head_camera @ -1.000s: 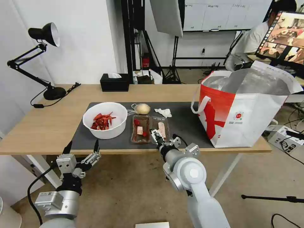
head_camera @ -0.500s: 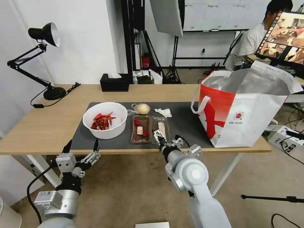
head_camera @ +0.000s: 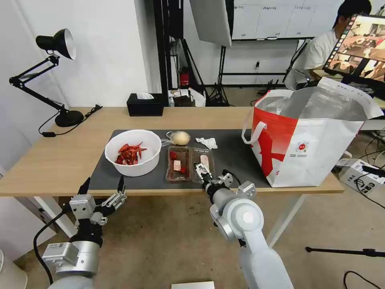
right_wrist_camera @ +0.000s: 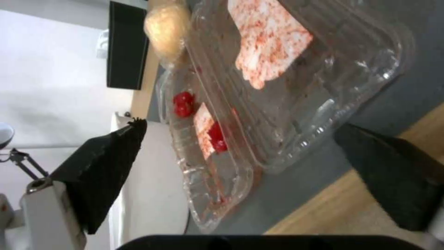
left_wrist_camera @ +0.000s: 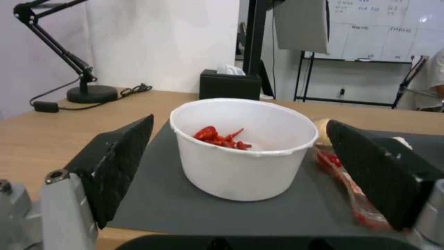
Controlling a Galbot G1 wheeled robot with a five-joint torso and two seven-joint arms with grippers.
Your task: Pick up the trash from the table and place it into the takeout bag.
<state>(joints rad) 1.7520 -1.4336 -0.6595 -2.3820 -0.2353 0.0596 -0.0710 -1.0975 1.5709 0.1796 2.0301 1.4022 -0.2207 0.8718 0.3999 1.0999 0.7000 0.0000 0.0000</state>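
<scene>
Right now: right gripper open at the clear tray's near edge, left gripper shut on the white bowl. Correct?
One thing is off. The left gripper is not shut on the white bowl: the left wrist view shows its fingers spread wide, short of the bowl and touching nothing. The rest holds: the right gripper is open at the clear tray's near edge.

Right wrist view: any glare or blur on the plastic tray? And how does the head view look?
Right wrist view: the clear tray shows white glints along its ridges and corner, and the near black fingers are soft. Head view: even light, sharp, with the takeout bag foil lining bright but readable; straight lines bow slightly near the edges. Left wrist view: the bowl is evenly lit, a little soft.
</scene>
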